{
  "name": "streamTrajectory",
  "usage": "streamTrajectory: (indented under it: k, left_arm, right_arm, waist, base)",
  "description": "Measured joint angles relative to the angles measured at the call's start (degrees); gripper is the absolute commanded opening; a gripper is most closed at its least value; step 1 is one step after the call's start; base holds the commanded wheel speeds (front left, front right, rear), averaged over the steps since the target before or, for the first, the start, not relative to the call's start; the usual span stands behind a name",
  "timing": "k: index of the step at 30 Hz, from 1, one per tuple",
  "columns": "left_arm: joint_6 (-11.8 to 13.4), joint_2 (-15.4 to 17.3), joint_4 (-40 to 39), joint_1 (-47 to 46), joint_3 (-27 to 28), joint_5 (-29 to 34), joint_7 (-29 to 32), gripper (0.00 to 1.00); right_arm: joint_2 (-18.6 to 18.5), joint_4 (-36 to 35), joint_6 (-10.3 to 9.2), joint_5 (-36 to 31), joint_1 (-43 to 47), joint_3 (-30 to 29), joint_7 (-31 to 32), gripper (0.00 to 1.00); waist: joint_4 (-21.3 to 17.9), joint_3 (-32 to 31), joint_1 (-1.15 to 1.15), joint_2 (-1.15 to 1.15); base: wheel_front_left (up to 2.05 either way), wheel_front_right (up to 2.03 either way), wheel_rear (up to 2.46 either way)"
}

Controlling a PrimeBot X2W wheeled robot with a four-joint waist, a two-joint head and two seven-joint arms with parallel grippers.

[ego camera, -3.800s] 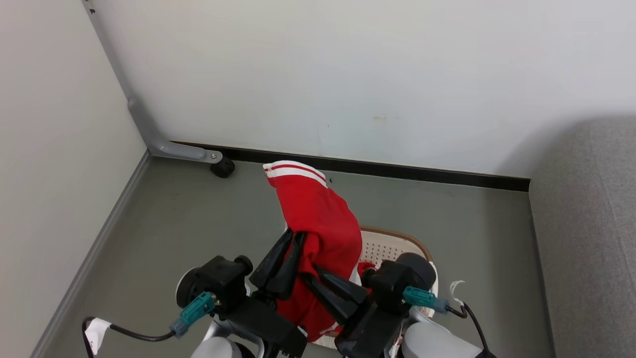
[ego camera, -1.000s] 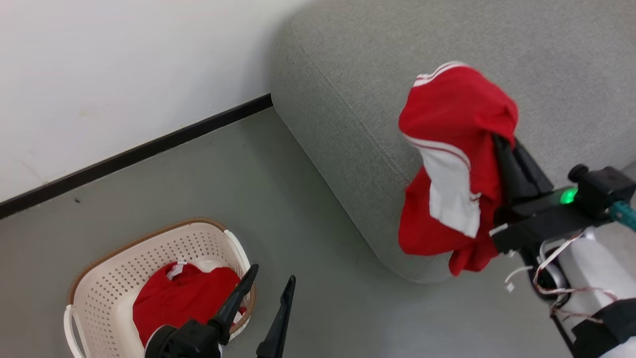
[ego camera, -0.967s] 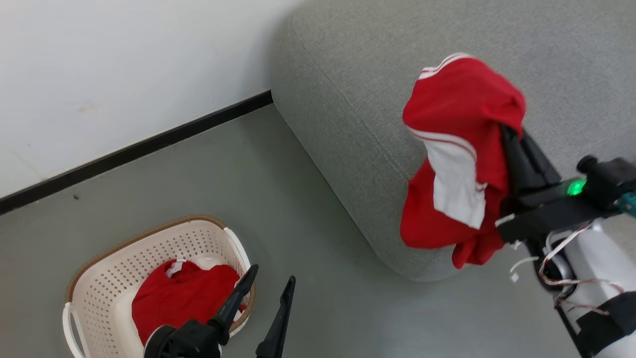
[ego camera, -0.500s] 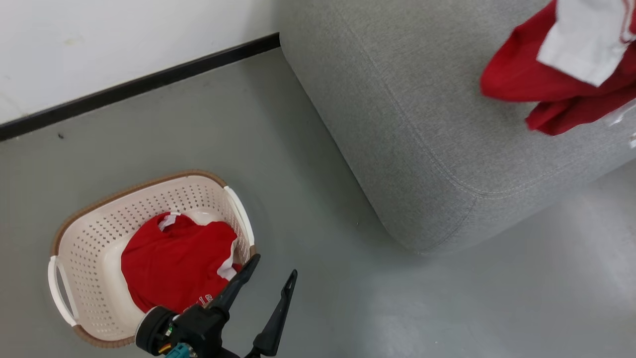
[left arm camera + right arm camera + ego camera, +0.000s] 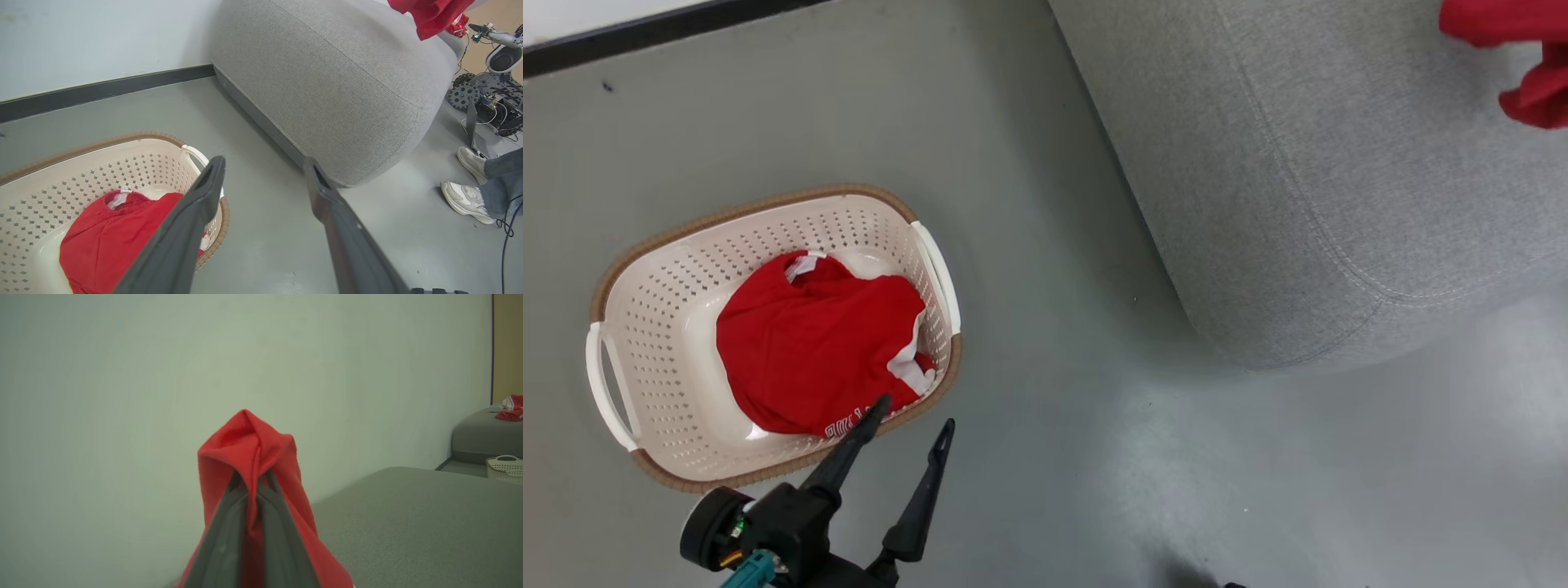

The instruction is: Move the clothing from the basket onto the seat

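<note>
Pose: L gripper (image 5: 913,415) low beside basket (image 5: 662,327), fingers spread wide, nothing betw. them, pointing up-right in head view; one tip overlaps the near rim. R gripper (image 5: 252,481) raised over seat (image 5: 1339,163), fingers pinched tight on garment (image 5: 245,437). Cloth drapes over the tips, peak up, rest hanging both sides. Basket sits on floor (image 5: 1054,245) near seat's corner, not touching, long axis across head view. 2nd garment (image 5: 817,343) bunched inside, collar at far side, lettering at near edge. Shoes (image 5: 466,198) by seat.
</note>
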Motion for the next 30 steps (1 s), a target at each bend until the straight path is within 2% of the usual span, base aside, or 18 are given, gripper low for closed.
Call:
streamTrajectory:
  k: [6, 15, 22, 26, 30]
  left_arm:
    - [1.2, 1.7, -1.9, 1.5, 2.7, 0.0, 0.0, 1.0]
    - [2.0, 4.1, -5.7, 2.2, 4.7, 0.0, 0.9, 1.0]
    - [2.4, 4.5, -7.7, 1.6, 5.3, 0.3, 1.6, 1.0]
    - [2.5, 4.6, -8.2, 0.9, 5.9, 0.3, 1.6, 1.0]
    - [2.5, 4.4, -7.6, 0.9, 5.9, 0.3, 1.5, 1.0]
  right_arm:
    - [-2.0, 3.1, -0.3, -0.2, -3.4, -2.0, 0.0, 0.0]
    - [-2.6, 8.0, -0.29, -0.7, -5.5, -3.9, 0.0, 0.0]
    - [-1.8, 11.6, -0.3, -0.9, -5.5, -5.0, 0.0, 0.0]
    - [-1.5, 14.3, -1.2, -1.4, -5.6, -5.9, 0.0, 0.0]
    - [1.1, 16.7, -1.3, -2.9, -6.1, -5.5, 0.0, 0.0]
  waist:
    - [0.9, 3.8, 0.0, 0.0]
    - [0.8, 9.3, -0.01, 0.0]
    - [0.5, 12.9, 0.0, 0.0]
    - [0.6, 15.1, 0.0, 0.0]
    - [0.9, 16.0, 0.0, 0.01]
  base:
    - [0.0, 0.0, 0.0]
    - [0.0, 0.0, 0.0]
    - [0.0, 0.0, 0.0]
    - [0.0, 0.0, 0.0]
    - [0.0, 0.0, 0.0]
